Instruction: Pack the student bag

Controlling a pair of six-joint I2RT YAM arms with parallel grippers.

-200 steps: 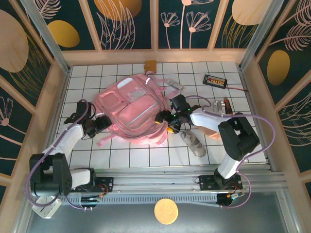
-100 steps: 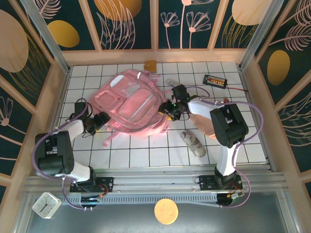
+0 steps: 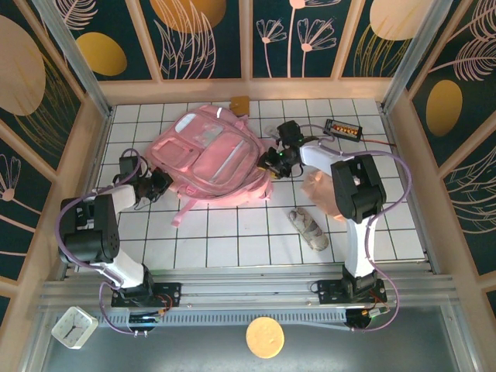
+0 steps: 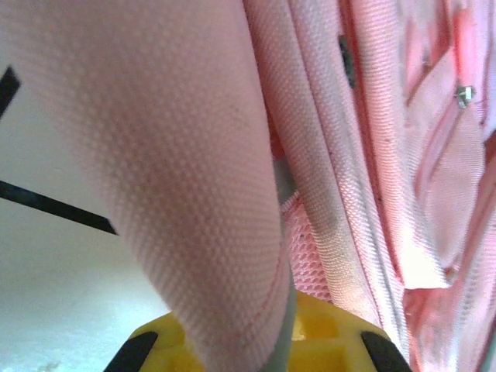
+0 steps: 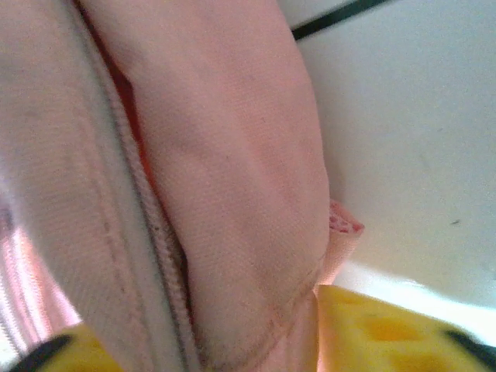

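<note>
Overhead looks down; wrist cameras hug student bag (image 3: 205, 159).

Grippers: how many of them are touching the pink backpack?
2. The left gripper is shut on the left side of the pink backpack; the right gripper is partly open at its right edge.

a robot lab test cell, not a home or a shop. a white surface (image 3: 232, 248) ruled in a black grid is boxed in by wooden-framed walls (image 3: 77, 167) and metal corner posts (image 3: 70, 54). printed teal panels (image 3: 209, 39) with gold discs and line-drawn leaves form a staged backdrop. 2 robot arms, the left arm (image 3: 85, 240) and the right arm (image 3: 356, 190), are bolted to an aluminium rail (image 3: 256, 288) at the near edge.
</note>
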